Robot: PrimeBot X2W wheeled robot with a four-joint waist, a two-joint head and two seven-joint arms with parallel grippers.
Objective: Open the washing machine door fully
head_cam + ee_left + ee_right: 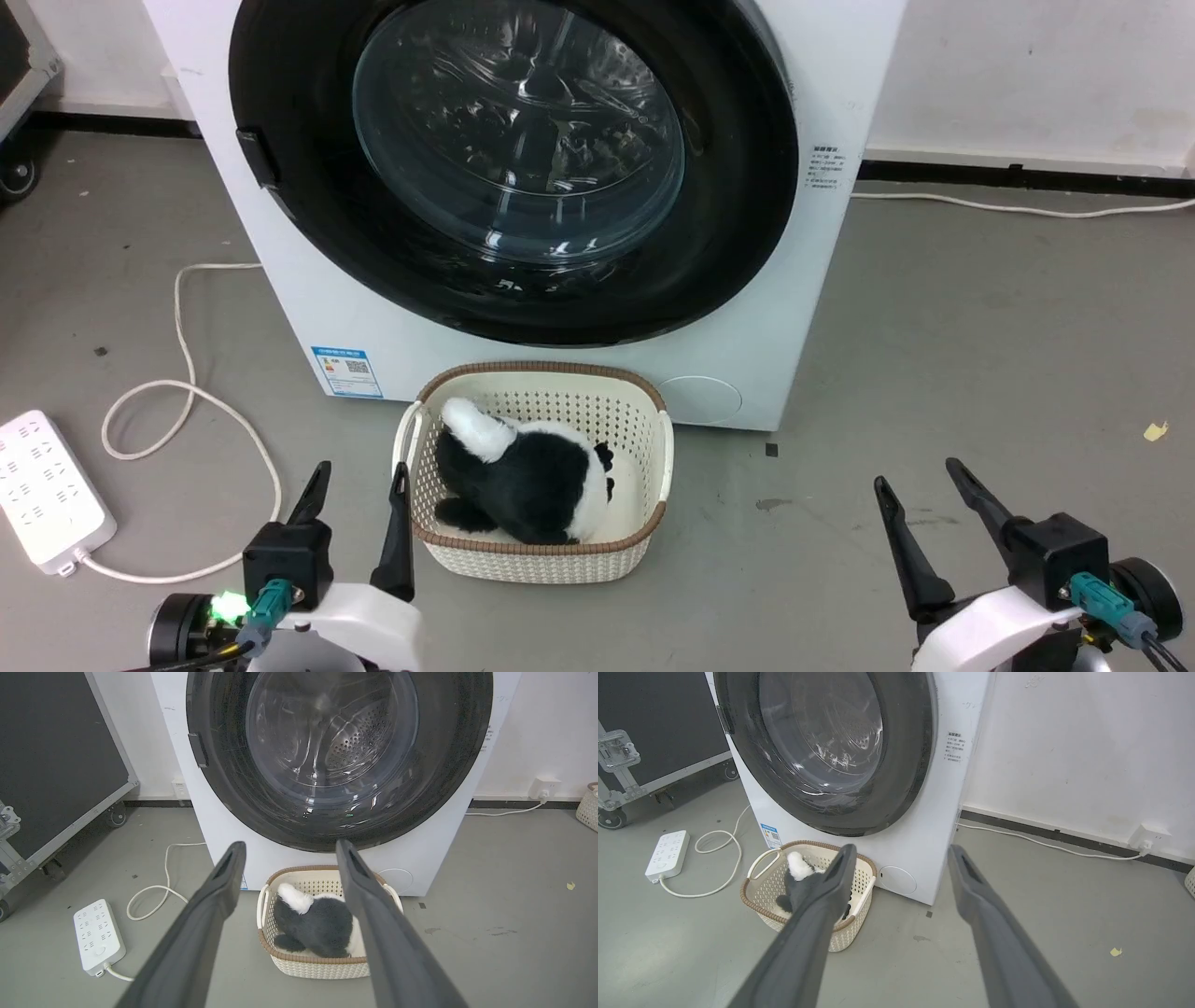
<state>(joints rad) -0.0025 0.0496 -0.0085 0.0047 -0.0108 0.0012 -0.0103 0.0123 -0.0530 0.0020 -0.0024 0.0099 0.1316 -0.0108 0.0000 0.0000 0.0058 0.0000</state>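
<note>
At the far centre, the washing machine door (pixel 747 187) lies closed flush on the washing machine (pixel 308 308), its top cut off. Near, the left tool (pixel 362 467) and right tool (pixel 916 471) stand spread, empty, flanking a basket (pixel 541 560); the plush toy's (pixel 532 476) face is hidden.

Washing machine (pixel 803 308) stands before the wall (pixel 1027 75), washing machine door (pixel 738 187) on its front. Basket (pixel 541 369) on the floor (pixel 980 355) just before it, plush toy (pixel 523 476) inside. Power strip (pixel 42 485) lies well left.
</note>
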